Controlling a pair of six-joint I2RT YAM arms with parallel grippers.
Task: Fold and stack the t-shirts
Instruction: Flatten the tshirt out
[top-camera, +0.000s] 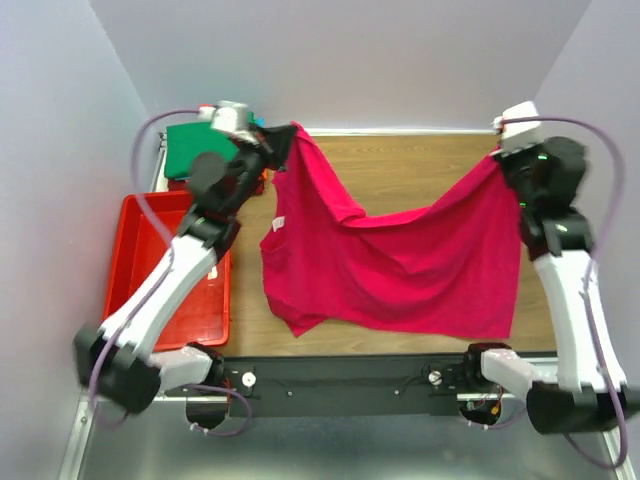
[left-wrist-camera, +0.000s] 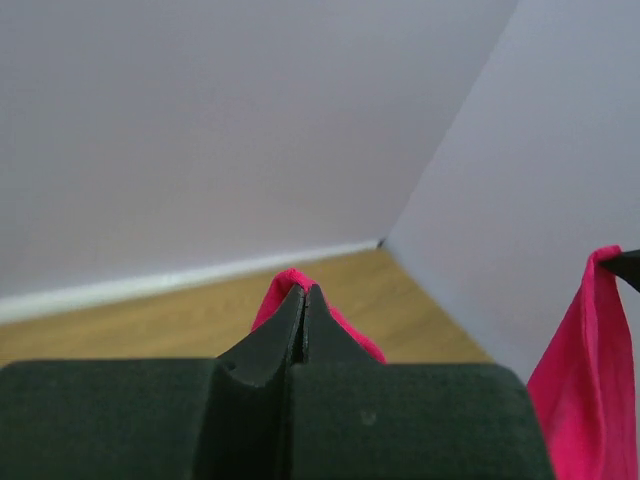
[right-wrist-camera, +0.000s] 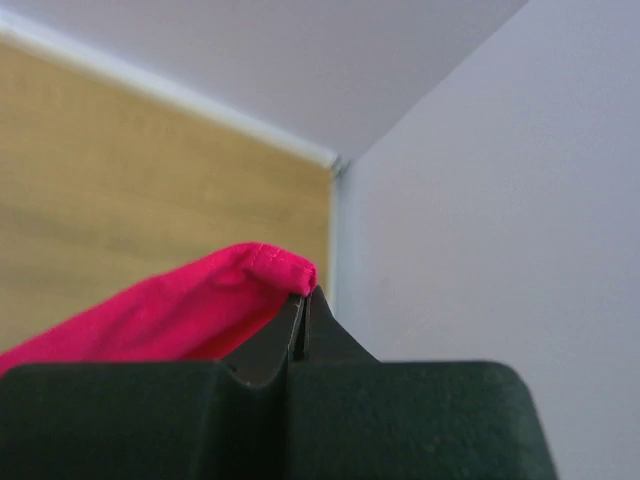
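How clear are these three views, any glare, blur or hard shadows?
Top external: even, soft light, no glare; the pink t-shirt is so saturated its folds barely show, and edges look slightly soft. Left wrist: the left gripper close to the lens is dark and featureless, the wall evenly lit. Right wrist: the right gripper is equally dark, yet the shirt's hem stitching shows.

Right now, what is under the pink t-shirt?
Wooden table shows beyond the pink t-shirt, which hangs between the left tool and right tool. Whatever lies directly beneath the cloth is covered.
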